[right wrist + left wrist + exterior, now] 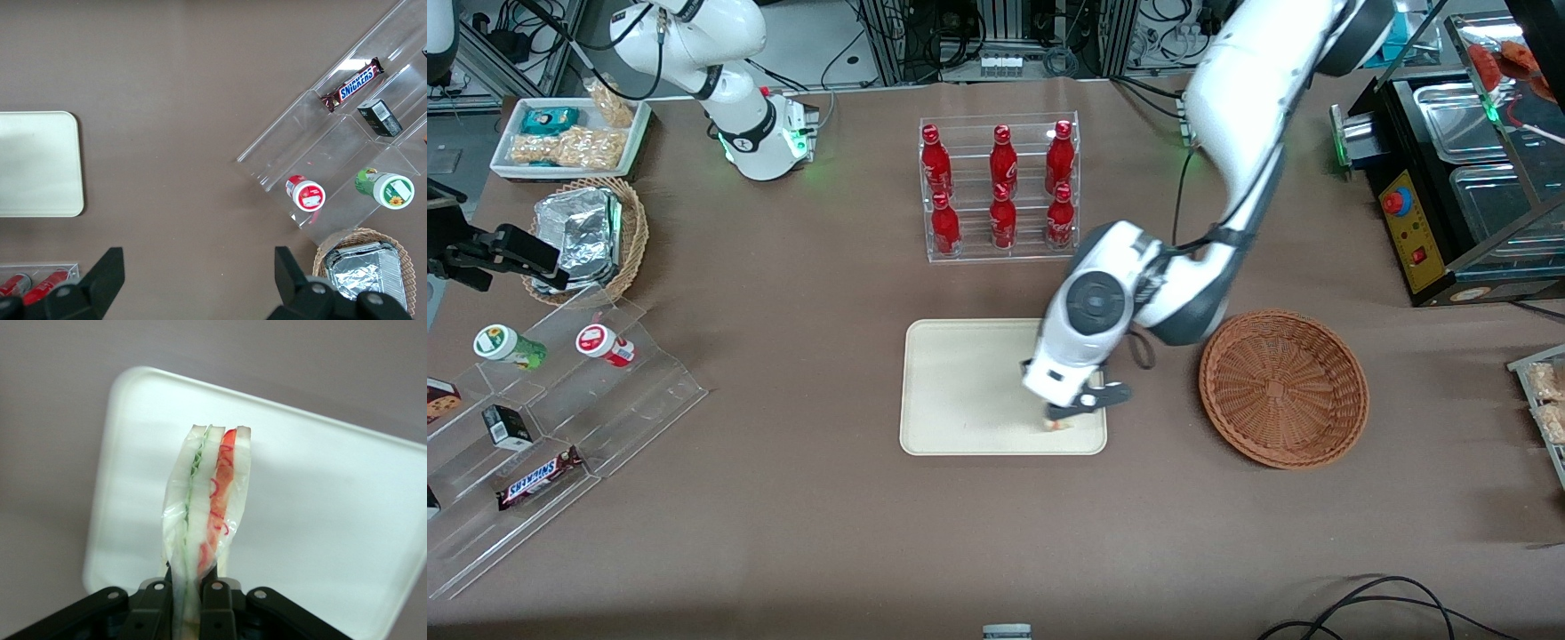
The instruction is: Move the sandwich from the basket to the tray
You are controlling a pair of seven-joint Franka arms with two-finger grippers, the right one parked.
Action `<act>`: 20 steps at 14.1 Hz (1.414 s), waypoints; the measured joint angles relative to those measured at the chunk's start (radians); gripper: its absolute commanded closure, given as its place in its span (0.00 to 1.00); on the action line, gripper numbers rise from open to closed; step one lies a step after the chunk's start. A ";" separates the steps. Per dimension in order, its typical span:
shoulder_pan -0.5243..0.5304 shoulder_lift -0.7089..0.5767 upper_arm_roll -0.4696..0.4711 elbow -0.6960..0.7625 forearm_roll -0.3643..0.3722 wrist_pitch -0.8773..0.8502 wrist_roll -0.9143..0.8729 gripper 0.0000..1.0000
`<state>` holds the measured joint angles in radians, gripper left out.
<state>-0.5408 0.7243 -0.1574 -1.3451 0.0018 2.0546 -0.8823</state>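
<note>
Gripper [193,593] over cream tray [951,391], clamped on film-wrapped sandwich wedge [208,500] at its narrow end; likely light, soft, slippery, so grip gently

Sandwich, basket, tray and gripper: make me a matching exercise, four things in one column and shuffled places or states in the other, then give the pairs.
Things:
1. sandwich
2. basket
3. tray
4. gripper

States:
A. reddish-brown wicker, nothing inside
B. shut, over the tray's basket-side edge
C. cream, flat on the table under the gripper
D. pinched between the black fingers, above the tray

Pairs: 1-D, 2-A, 3-C, 4-B
</note>
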 measured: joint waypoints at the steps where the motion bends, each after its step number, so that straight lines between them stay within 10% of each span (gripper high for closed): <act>1: -0.027 0.027 0.000 0.025 0.000 0.013 -0.003 1.00; 5: -0.089 0.108 0.002 0.109 0.030 0.018 -0.044 1.00; 7: -0.100 0.130 0.002 0.125 0.068 0.020 -0.074 0.85; 8: -0.101 0.136 0.002 0.125 0.075 0.027 -0.079 0.67; 9: -0.102 0.140 0.002 0.125 0.076 0.034 -0.081 0.20; 10: -0.102 0.142 0.002 0.125 0.076 0.036 -0.081 0.00; 20: -0.102 -0.044 0.013 0.135 0.085 -0.115 -0.107 0.00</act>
<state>-0.6429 0.6801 -0.1443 -1.2099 0.0869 1.9400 -0.9898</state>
